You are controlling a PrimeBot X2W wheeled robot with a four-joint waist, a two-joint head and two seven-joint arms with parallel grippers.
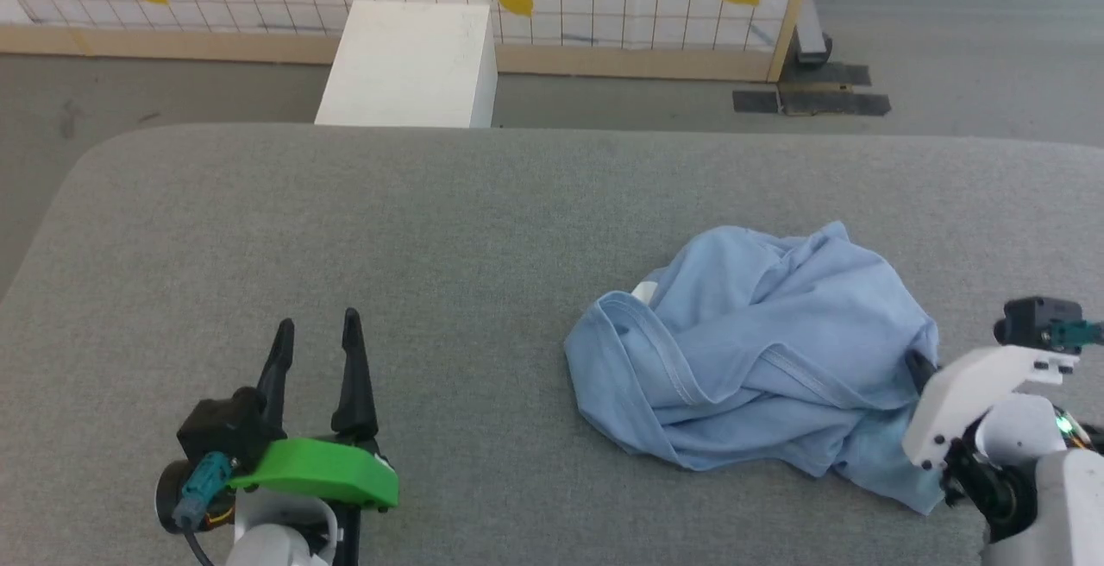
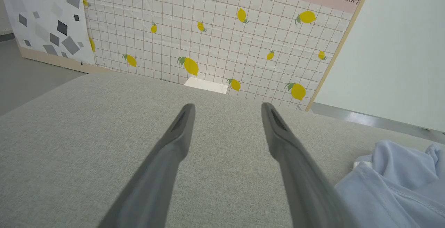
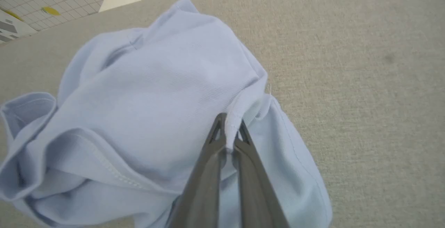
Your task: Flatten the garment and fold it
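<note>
The right tool has its two fingers pinched together on a narrow ridge of the garment, a seamed edge at the near right side of the heap. The left tool stands wide open and holds nothing, over bare counter well to the left of the shirt. The garment lies crumpled in a loose mound on the right half of the counter, with hems and a rolled edge showing and nothing spread flat yet.

The step in hand looks like the first lift to open up the heap. To do it well, I judge the pinch should be tested with a slow rise (soft knit slips easily out of a thin bite). It should then be drawn up and outward, so the layers peel apart rather than drag as one lump. The left tool will probably need an opposite edge, ideally the hem nearest it, before any spreading works.
</note>
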